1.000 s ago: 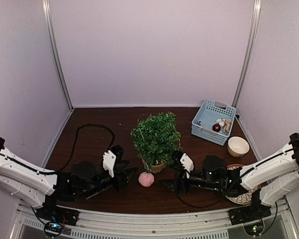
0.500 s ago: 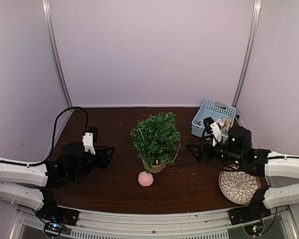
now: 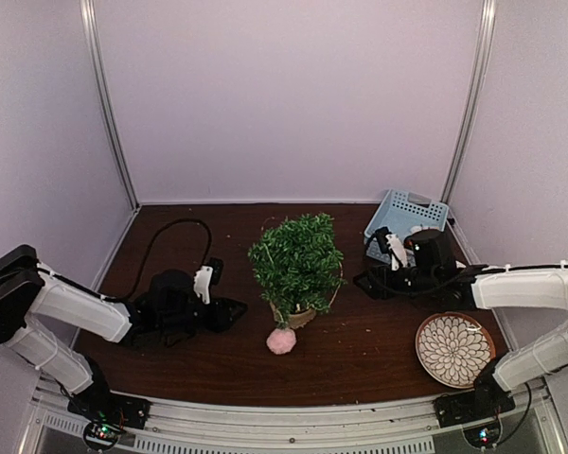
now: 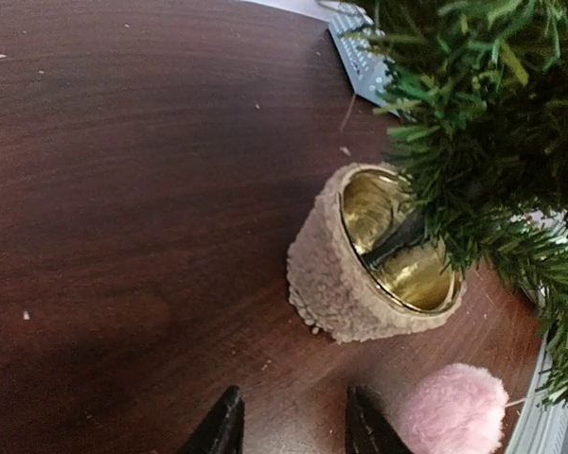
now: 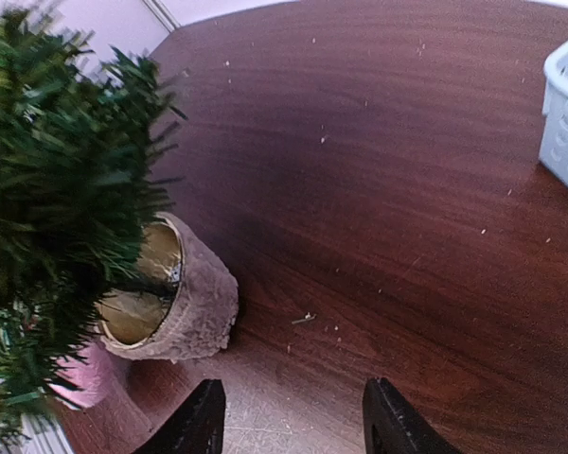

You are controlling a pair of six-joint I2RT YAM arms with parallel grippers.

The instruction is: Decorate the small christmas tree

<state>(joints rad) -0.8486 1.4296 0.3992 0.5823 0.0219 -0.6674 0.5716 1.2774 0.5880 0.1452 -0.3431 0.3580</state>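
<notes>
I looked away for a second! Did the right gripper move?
Yes. The right gripper has pulled back from beside the pink pom-pom, away from the table's near edge and toward the blue basket. It is now right of the small christmas tree.

Your left end effector (image 4: 293, 426) has its two dark fingers parted over bare tabletop (image 4: 123, 189), with nothing between them. Just ahead you see the small christmas tree (image 4: 492, 123), its fuzzy tan pot (image 4: 336, 284) showing a gold lining. A pink pom-pom (image 4: 454, 411) lies just beside the pot, near the right finger.
</notes>
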